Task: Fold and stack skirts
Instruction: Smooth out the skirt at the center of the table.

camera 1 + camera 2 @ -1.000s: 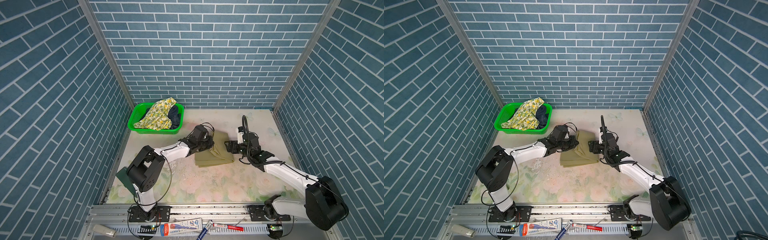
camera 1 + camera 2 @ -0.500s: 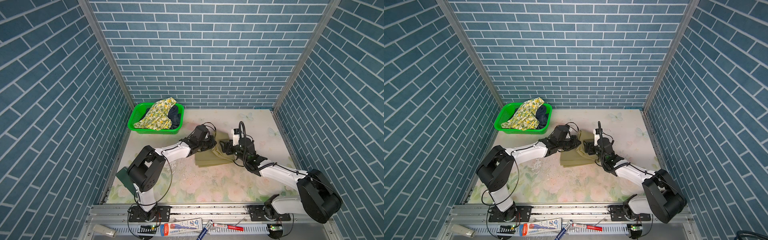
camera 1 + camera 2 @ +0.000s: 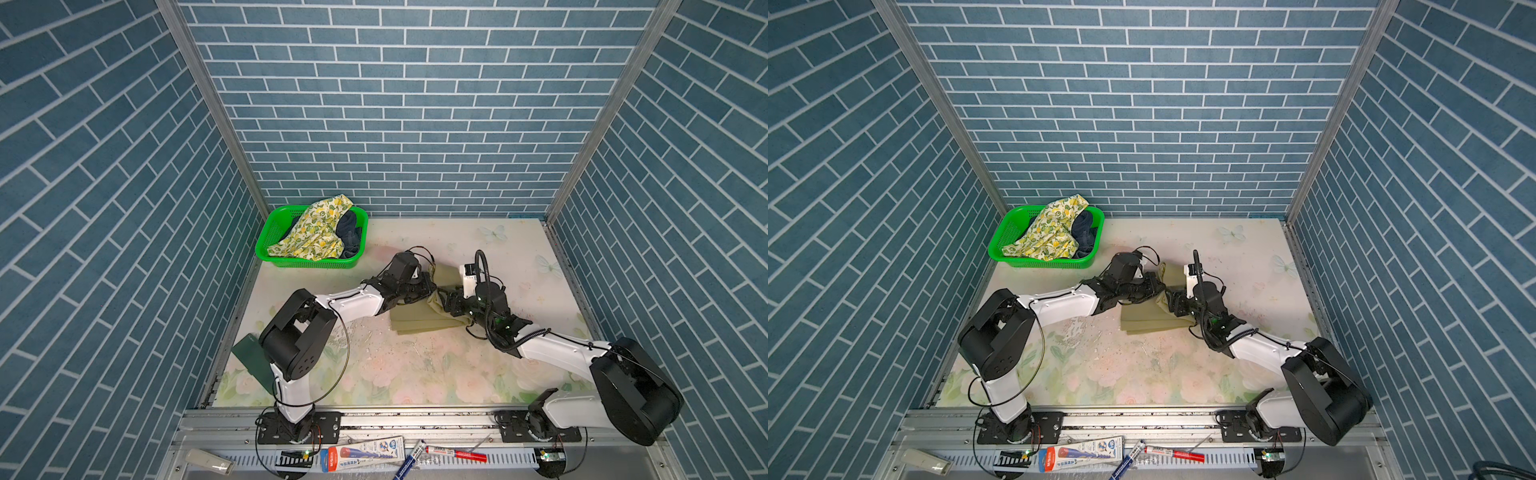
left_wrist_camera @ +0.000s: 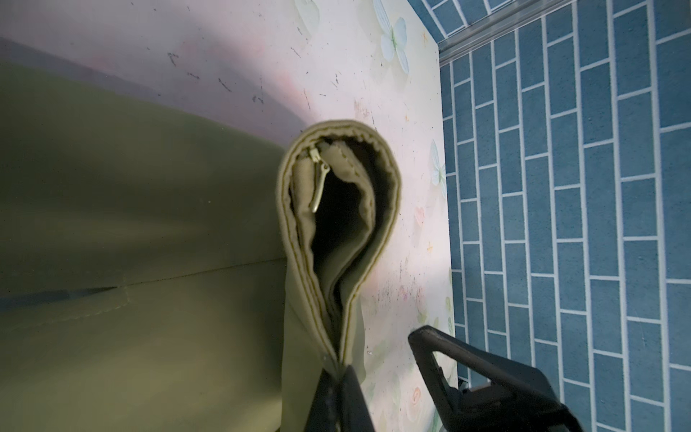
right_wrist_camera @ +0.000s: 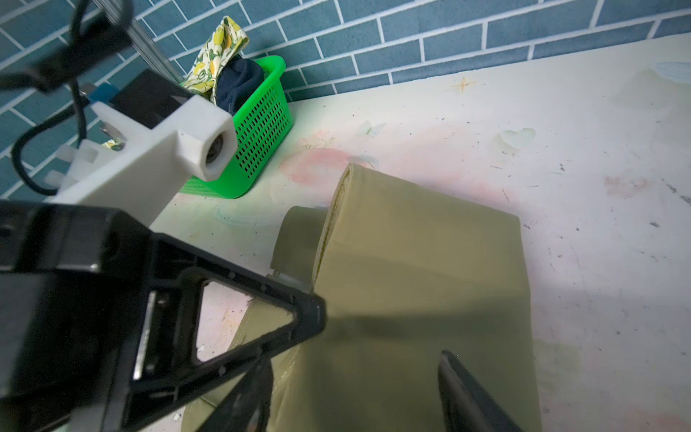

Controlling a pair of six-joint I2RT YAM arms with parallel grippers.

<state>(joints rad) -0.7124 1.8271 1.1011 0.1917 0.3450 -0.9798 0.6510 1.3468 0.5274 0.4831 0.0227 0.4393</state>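
Cream floral covering spread across the table (image 3: 415, 374). At its far left corner stood the green mesh basket (image 3: 307, 263). The lemon-print skirt (image 3: 316, 232) was heaped in it and the navy denim skirt (image 3: 351, 237) was tucked in at the right side; neither looked started on. The olive skirt (image 3: 419, 324) lay near the middle of the table, between the two arms, part-folded into a strip. Its long axis ran roughly far to near, the far end a little to the right of the near one. Its near half rested flat, while its middle was pulled up into a ridge. A second earlier the right arm had already reached the right edge of the cloth. It had since moved a little left, so that the right gripper (image 5: 351, 377) sat over the raised part, jaws wide with olive cloth between them and not yet closed. The left gripper (image 4: 338, 374) was pinched narrow on the waistband (image 4: 389, 194), which stood doubled into an open loop reaching toward the right wall, the zip pull (image 4: 318, 187) hanging inside it. Judged from this, the arms were meeting for a shared hold or a hand-over before the next fold, so the first skirt was mid-fold and stacking had not begun.
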